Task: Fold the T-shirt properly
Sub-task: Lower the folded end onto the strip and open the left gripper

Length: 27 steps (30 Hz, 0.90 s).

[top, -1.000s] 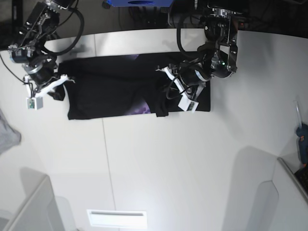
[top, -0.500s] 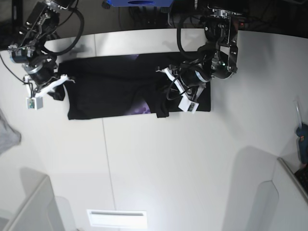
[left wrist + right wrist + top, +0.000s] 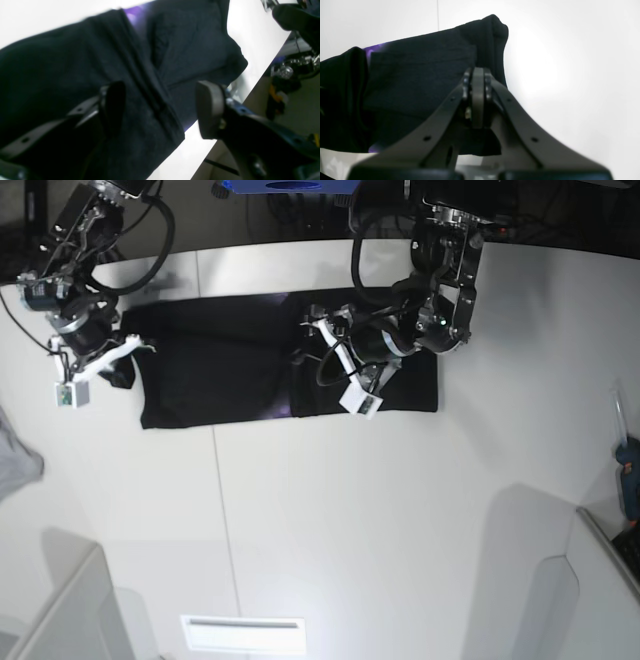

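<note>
Since the earlier frame my left gripper (image 3: 335, 370) has swung toward the middle of the T-shirt (image 3: 220, 375) and its jaws have sprung apart; the folded flap it was over now lies flatter, with less purple print showing along the near edge. In the left wrist view that gripper (image 3: 160, 110) hangs released above the cloth, 1 finger (image 3: 113, 105) on each side of a raised black fold, nothing between them that I can call gripped. My right gripper (image 3: 105, 360) sits at the shirt's other end, at the corner by the sleeve; in the right wrist view its jaws are clenched flat together (image 3: 477, 97) right at the shirt's edge (image 3: 420, 82), and I cannot tell whether any cloth is pinched. The T-shirt lies on the white table (image 3: 350, 510) as a long black band, its long axis running from one of my arms to the other, along the table's far edge. A sliver of purple print shows in both wrist views. No lettering or label can be read anywhere.
</note>
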Available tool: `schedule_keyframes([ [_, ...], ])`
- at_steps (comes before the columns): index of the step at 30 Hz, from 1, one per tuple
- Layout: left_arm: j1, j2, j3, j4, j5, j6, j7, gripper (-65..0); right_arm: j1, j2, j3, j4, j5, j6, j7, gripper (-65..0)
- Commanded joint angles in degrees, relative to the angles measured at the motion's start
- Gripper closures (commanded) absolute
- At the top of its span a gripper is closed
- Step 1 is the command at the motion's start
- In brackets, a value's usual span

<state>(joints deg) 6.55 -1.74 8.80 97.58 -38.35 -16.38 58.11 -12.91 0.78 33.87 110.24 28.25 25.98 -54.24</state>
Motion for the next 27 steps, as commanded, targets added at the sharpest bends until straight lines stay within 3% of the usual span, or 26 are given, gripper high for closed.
schedule_keyframes([
  [1,-1.14,0.11,0.57,-0.13,-0.90,-0.19,-0.57,-44.3,0.38,0.50,0.02,0.93,0.98,0.00,1.27,0.0],
  [6,-1.93,-0.15,0.39,0.40,-0.90,-0.19,-0.57,-43.6,0.38,0.50,0.37,0.93,0.98,0.09,1.27,0.0],
  [7,-1.49,-0.24,0.39,2.07,-0.90,-0.19,-0.66,-41.0,0.38,0.50,0.37,0.93,0.98,0.09,1.27,0.0],
  [9,-0.35,-2.17,-0.84,6.02,-0.73,-0.19,-0.74,-27.6,0.29,0.50,0.37,0.93,0.98,0.09,1.27,0.0],
  [11,2.03,-3.58,-4.27,9.63,-0.82,-0.10,-0.74,-7.1,0.29,0.50,0.37,0.93,0.98,0.09,1.27,0.0],
  [12,2.99,-3.76,-6.20,10.60,-0.73,-0.10,-0.74,0.0,0.29,0.50,0.37,0.93,0.98,0.09,1.27,0.0],
  [16,6.42,-4.64,-13.15,10.42,-0.29,-0.10,-0.74,0.0,0.82,0.50,0.29,0.93,1.07,0.09,0.39,0.0],
  [21,8.00,-7.27,-14.38,9.54,-0.29,-0.19,-0.83,0.0,6.80,0.59,0.46,-1.36,1.07,0.26,-10.33,0.0],
  [23,8.35,-7.36,-14.38,9.45,0.41,-0.19,-0.92,0.0,8.38,0.59,0.46,-2.50,1.07,0.26,-12.44,-11.4],
  [27,8.27,-7.19,-13.85,6.90,9.03,-0.37,-1.01,0.0,10.40,0.59,0.46,-4.96,1.07,0.35,-13.41,-32.6],
])
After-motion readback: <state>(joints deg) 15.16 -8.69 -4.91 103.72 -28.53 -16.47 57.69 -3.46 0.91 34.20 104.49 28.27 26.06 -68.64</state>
